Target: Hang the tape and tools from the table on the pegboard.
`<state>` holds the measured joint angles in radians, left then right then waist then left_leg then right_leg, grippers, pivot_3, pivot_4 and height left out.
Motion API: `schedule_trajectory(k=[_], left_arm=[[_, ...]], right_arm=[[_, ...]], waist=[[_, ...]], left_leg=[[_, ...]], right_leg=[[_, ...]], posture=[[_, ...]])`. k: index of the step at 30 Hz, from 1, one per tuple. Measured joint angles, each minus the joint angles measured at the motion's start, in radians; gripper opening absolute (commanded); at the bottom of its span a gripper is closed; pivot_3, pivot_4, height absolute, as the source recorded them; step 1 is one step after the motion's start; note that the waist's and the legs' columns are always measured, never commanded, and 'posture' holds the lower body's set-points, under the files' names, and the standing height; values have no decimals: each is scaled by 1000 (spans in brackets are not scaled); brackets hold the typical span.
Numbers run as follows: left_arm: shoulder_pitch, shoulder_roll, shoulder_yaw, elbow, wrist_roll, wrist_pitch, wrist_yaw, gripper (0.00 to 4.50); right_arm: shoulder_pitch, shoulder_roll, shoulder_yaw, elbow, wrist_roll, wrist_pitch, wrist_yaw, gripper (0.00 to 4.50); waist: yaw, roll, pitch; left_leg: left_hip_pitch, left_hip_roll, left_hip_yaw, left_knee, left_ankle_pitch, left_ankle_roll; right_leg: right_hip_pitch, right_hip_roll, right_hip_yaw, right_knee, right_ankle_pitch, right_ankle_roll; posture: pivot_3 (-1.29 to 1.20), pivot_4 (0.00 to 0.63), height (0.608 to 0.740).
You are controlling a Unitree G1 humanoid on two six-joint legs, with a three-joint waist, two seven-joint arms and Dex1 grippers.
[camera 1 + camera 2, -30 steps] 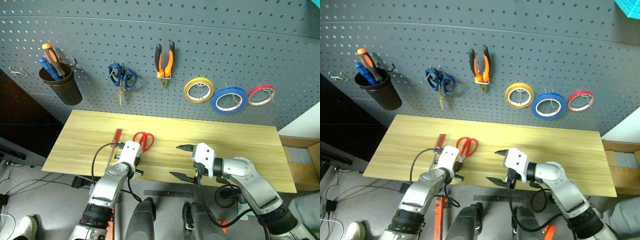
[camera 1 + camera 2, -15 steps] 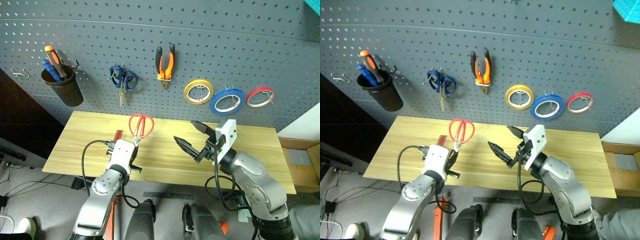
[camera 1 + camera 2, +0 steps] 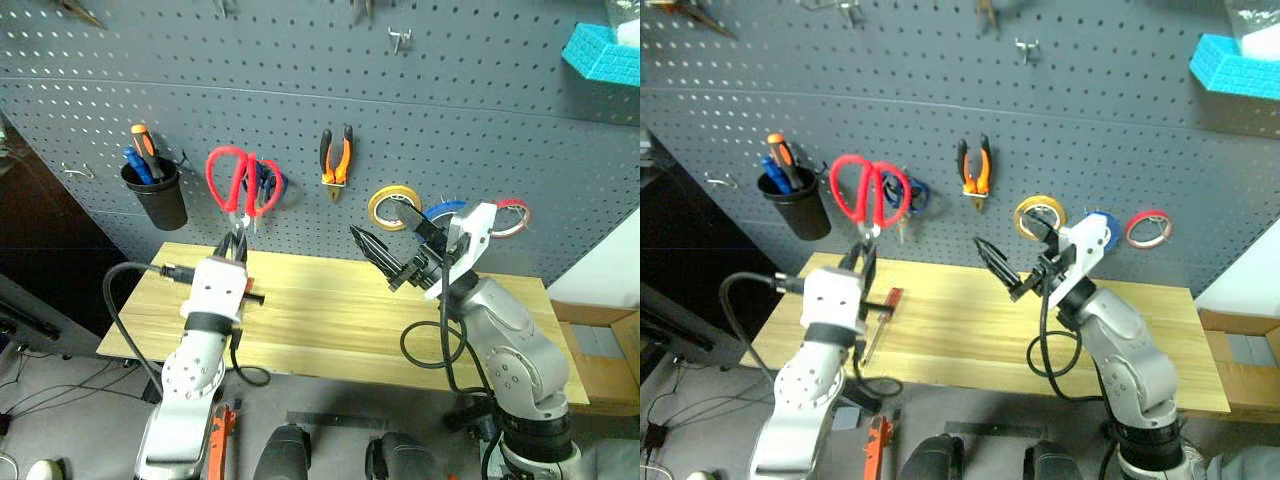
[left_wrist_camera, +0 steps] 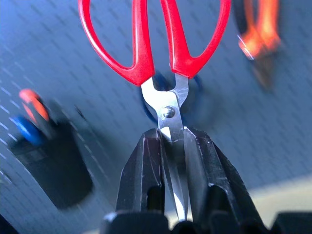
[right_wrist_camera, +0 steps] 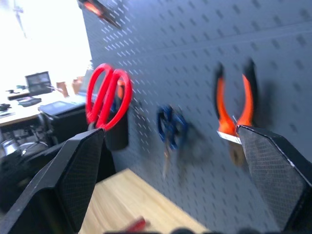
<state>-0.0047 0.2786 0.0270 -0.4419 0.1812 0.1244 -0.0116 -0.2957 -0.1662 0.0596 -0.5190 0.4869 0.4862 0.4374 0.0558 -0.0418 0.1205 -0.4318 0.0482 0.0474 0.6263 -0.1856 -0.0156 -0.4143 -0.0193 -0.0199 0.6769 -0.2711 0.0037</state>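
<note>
My left gripper [image 4: 172, 146] has its fingers [image 4: 144, 165] pinched on the blades of the red scissors [image 3: 238, 180], handles up, held in front of the pegboard [image 3: 300, 110] and overlapping the blue scissors [image 5: 170, 127] hanging there. My right gripper [image 3: 398, 246] sits at 3 o'clock of it, fingers spread wide and holding nothing. The orange-and-black pliers [image 3: 335, 160] hang at 11 o'clock of the right gripper. The red-handled screwdriver [image 3: 880, 315] lies on the table [image 3: 330, 320], at 6 o'clock of the scissors. The blue tape [image 3: 440, 212] hangs behind my right gripper, partly hidden.
</note>
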Motion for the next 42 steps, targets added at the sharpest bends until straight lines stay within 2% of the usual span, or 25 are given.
schedule_trajectory(k=[8, 27, 41, 42], left_arm=[[-49, -11, 29, 155, -72, 40, -49, 294], [-189, -47, 24, 302, -129, 197, -105, 294], [-305, -20, 22, 429, -140, 271, -131, 294], [-315, -16, 23, 442, -140, 271, -131, 644]], right_arm=[[-35, -3, 4, 35, -3, -20, -3, 4500], [-38, -24, 16, 34, -15, -19, -44, 4500], [-34, -48, 44, 11, -14, -18, -40, 4500], [-34, -48, 44, 11, -14, -18, -38, 4500]], waist=[[-1, -2, -24], [-6, -2, -24], [-6, -2, -24], [-7, -2, -24]], left_leg=[[5, 0, 2, 0, 0, 1], [7, 0, 0, 2, 0, 1], [10, 0, 0, 2, 0, 1], [10, 0, 0, 2, 0, 1]], right_leg=[[4, 0, 2, 0, 0, 0], [6, 0, 4, 3, 0, -1], [8, 0, 4, 3, 0, -1], [8, 0, 4, 3, 0, -1]], posture=[[141, 15, 740], [105, 46, 740], [101, 62, 740], [101, 63, 740]])
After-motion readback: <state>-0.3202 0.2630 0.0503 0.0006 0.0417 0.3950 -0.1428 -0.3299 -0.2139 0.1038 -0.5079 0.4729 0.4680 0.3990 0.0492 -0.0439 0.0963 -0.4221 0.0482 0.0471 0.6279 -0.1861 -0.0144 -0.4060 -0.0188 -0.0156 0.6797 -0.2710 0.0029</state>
